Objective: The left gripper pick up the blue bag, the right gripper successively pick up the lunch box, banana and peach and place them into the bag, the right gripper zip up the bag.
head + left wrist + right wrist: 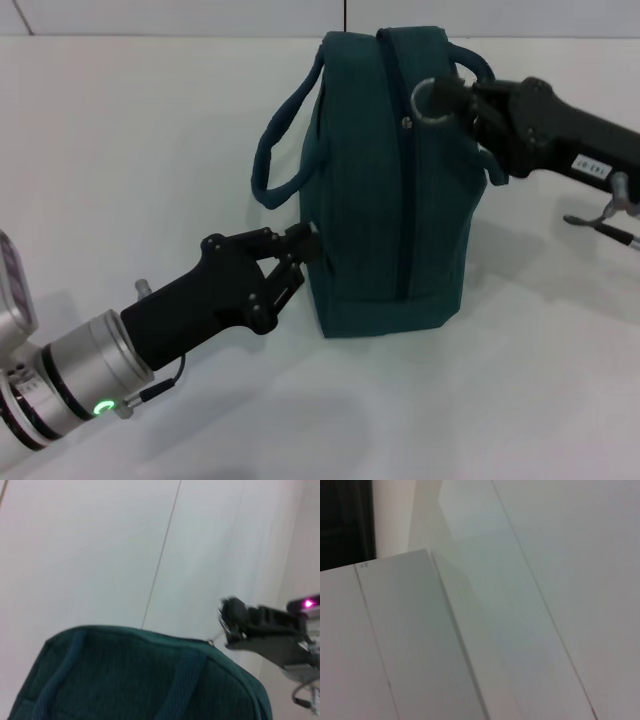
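The blue bag (370, 180) stands upright on the white table, its dark zip line running down the side that faces me. My left gripper (308, 243) is at the bag's lower left side, fingers closing on the fabric there. From the right, my right gripper (458, 98) reaches the bag's top and is shut on the silver ring zip pull (428, 100). The left wrist view shows the bag's top (140, 675) and the right gripper (232, 615) beyond it. The lunch box, banana and peach are out of view.
One rope handle (275, 150) loops out from the bag's left side. A thin cable (600, 222) hangs under the right arm. White table (150, 150) stretches to the left and front of the bag. The right wrist view shows white panels (420, 640) and a dark area at the top left.
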`<state>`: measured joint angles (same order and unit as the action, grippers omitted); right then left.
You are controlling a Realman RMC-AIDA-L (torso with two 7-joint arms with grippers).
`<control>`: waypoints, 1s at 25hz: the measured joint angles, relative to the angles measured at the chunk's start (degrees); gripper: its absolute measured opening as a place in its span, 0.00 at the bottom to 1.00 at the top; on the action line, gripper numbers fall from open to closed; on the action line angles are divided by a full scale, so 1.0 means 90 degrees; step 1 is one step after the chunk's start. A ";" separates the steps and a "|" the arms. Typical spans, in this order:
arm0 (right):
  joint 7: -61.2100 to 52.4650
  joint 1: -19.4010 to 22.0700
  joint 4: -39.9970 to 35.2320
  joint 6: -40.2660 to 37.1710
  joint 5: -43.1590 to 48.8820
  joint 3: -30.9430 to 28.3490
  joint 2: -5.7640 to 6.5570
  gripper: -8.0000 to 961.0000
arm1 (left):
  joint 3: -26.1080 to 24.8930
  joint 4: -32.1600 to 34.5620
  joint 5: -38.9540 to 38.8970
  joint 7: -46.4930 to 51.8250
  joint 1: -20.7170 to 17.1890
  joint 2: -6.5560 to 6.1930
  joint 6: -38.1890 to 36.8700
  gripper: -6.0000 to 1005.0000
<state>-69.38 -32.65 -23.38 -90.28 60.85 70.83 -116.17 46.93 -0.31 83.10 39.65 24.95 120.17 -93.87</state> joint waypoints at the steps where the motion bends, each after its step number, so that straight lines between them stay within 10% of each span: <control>1: 0.0000 0.0003 -0.0001 0.0001 -0.0002 0.0018 0.0000 0.03 | 0.0009 0.0001 -0.0001 0.0030 0.0020 -0.0003 -0.0002 0.14; 25: 0.0168 -0.0038 0.0001 0.0070 -0.0014 0.0050 0.0009 0.03 | -0.0016 -0.0305 -0.0149 0.0748 0.0610 0.0065 0.0186 0.56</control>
<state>-67.87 -32.99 -23.37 -89.65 60.73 71.28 -116.10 46.79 -3.06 81.77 46.39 30.43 120.76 -92.19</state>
